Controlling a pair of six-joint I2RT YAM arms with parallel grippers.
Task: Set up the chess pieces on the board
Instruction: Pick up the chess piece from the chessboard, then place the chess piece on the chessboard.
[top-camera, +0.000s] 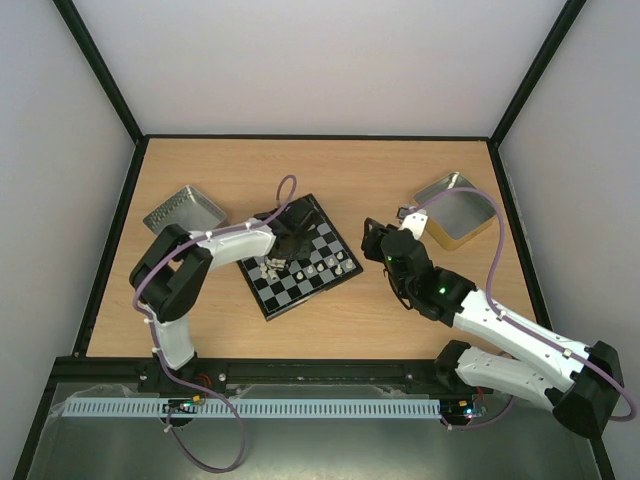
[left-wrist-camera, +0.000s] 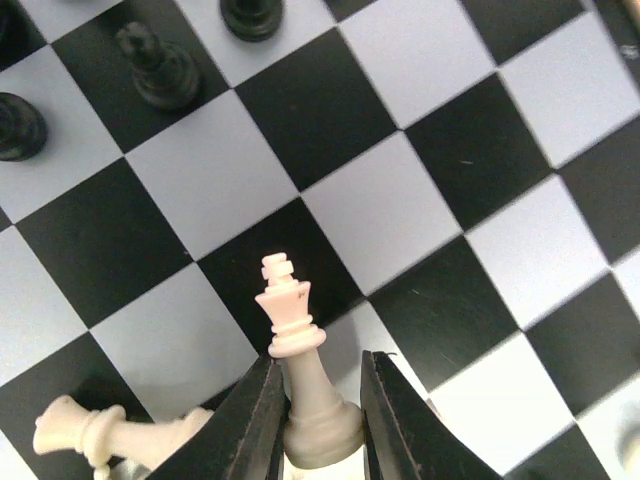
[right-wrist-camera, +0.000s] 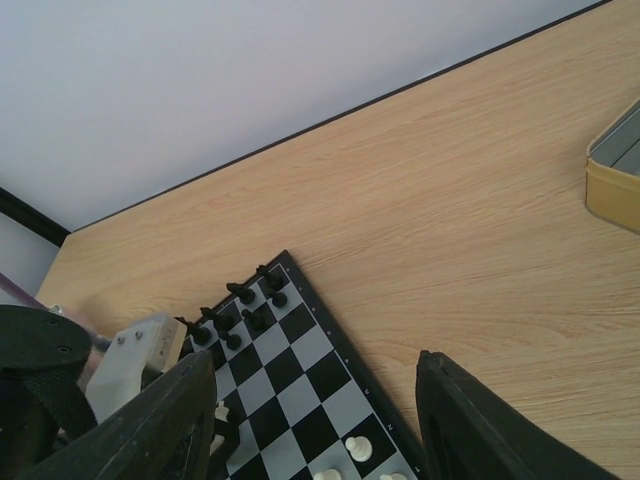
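Starting L: 1 silver metal tray, rectangular, shiny, on wood-grain table. L gripper clenched on cream king, which is smooth, cross-topped, upright w/ flared base. Black fingers press both sides of its lower stem. Cannot tell if base touches the board, which has glossy black/pale grey checks and a thin black border. L wrist view count: 4 black pieces upright at upper L; 1 cream piece toppled on its side just beside king. Top view: more cream pieces across board's middle, too small to count. R gripper released, fingers wide apart, nothing betw., near board's R corner. 1 gold metal tray, rounded corners, far R.
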